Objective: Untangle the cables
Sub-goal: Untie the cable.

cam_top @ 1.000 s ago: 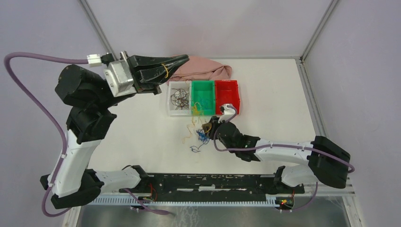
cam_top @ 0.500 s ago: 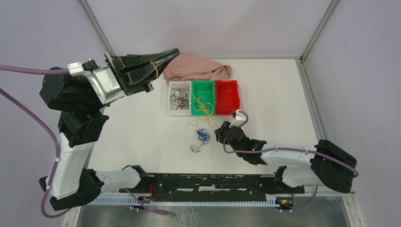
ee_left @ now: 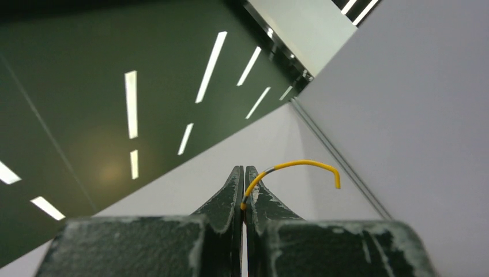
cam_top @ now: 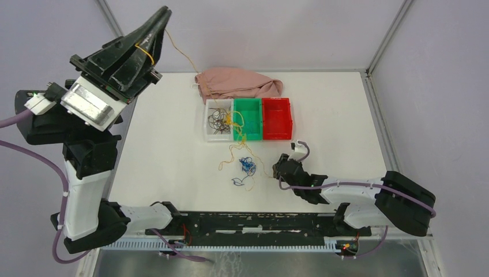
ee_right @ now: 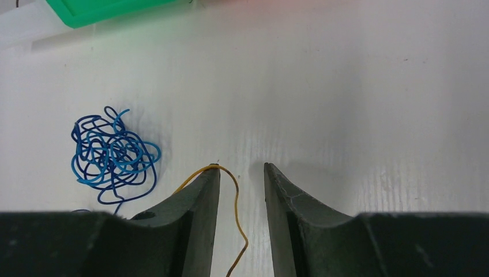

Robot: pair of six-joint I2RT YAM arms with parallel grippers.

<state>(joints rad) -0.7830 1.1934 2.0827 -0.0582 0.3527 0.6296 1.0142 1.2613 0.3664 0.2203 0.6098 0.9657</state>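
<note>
1. We see the left gripper raised high, well left of the green bin. Its jaws are pressed together on a yellow wire, whose free end curls beyond the tips.
2. That wire slants down past the pink cloth toward the green bin; among the other yellow loops there, we cannot tell where it ends.
3. The right gripper sits low over the table, in front of the red bin, fingers parted. A yellow-orange strand lies between them, ungripped.
4. The blue tangle lies in front of the green bin; dark wires sit in the clear bin touching its left side.
5. The right wrist view shows only a corner of the green bin.
</note>
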